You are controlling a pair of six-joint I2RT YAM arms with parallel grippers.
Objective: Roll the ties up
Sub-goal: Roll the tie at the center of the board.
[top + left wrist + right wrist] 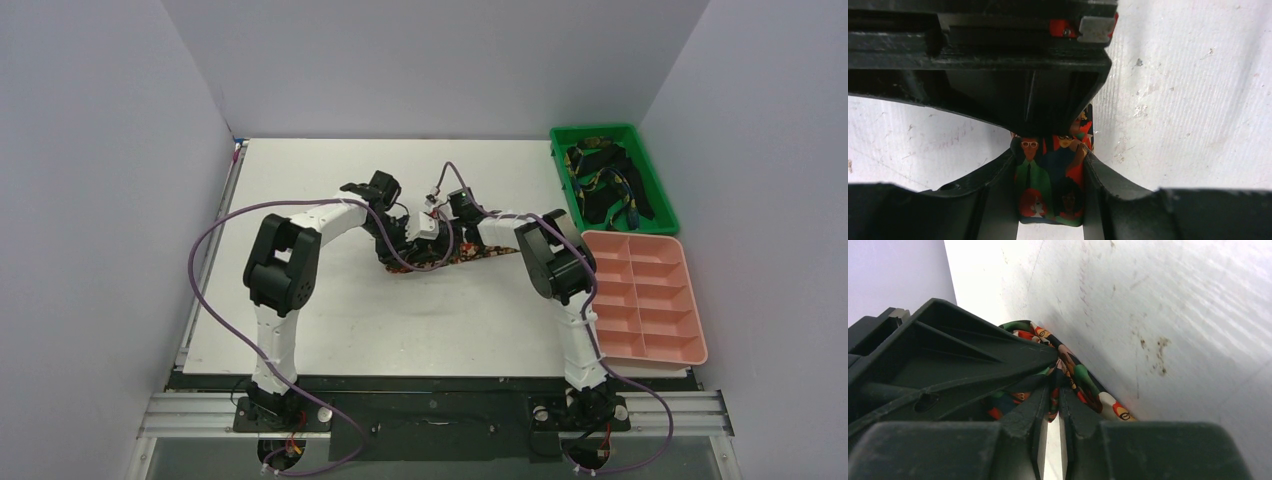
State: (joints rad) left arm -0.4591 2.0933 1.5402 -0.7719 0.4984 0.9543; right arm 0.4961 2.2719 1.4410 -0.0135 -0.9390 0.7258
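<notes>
One tie (458, 257), dark with a red, green and orange figure print, lies at mid-table. My left gripper (404, 246) comes down on its left part. In the left wrist view the tie (1048, 185) fills the gap of the left gripper (1050, 165), and both fingers (1113, 185) press its sides. My right gripper (433, 231) meets it from the right. In the right wrist view the right gripper (1054, 387) stands almost closed, with a fold of the tie (1083, 380) pinched at its tips. Other dark ties (605, 185) lie in a bin.
A green bin (590, 130) stands at the back right, with a pink compartment tray (655, 282) just in front of it. White walls close in the table on three sides. Purple cables loop along both arms.
</notes>
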